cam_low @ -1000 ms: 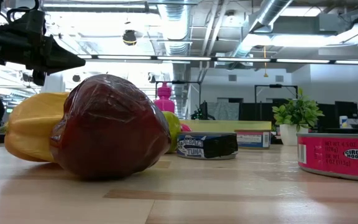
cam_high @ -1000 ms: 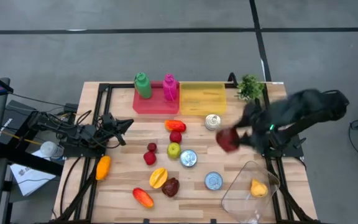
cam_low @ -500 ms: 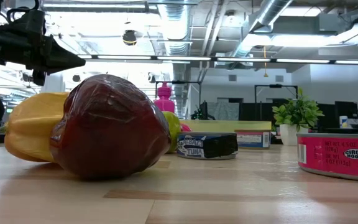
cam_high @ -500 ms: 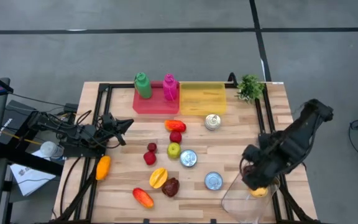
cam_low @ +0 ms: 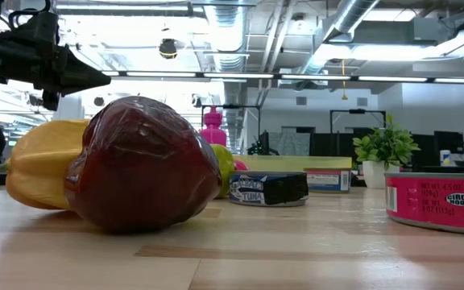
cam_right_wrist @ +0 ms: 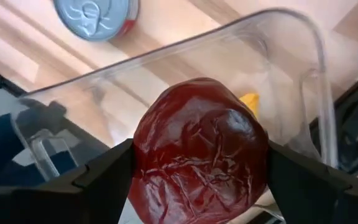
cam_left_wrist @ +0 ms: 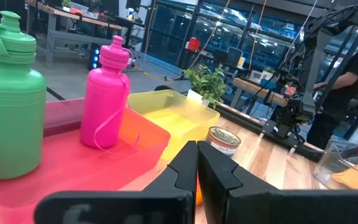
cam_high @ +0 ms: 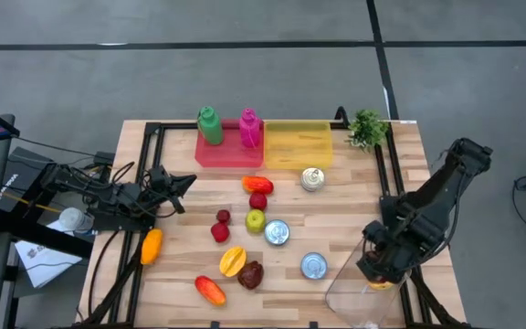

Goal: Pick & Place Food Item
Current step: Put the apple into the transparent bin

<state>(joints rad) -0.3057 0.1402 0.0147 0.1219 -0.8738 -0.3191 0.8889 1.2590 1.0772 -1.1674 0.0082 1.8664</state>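
Note:
My right gripper (cam_high: 373, 263) is shut on a dark red, wrinkled food item (cam_right_wrist: 201, 158) over the clear plastic container (cam_high: 350, 291) at the table's near right corner. A yellow food piece (cam_right_wrist: 249, 99) lies inside the container, under the red item. My left gripper (cam_high: 188, 182) waits shut and empty by the table's left side; its fingers (cam_left_wrist: 211, 168) point toward the trays. A second dark red item (cam_high: 250, 273) lies on the table near the front and fills the low view (cam_low: 143, 165). My right gripper pinches the dark red item between its two fingers, which sit on its opposite sides (cam_right_wrist: 143, 163). The fingers come from above, pointing down. The item is lifted clear, over the container's open top.
A red tray (cam_high: 228, 151) with a green bottle (cam_high: 210, 125) and a pink bottle (cam_high: 249, 128), a yellow tray (cam_high: 298, 144) and a small plant (cam_high: 367, 128) stand at the far edge. Three cans (cam_high: 313, 266) and several fruits (cam_high: 232, 260) lie mid-table.
My right gripper has carried the dark red item from the middle of the table toward the near right corner and down over the clear container. It stays shut on the item.

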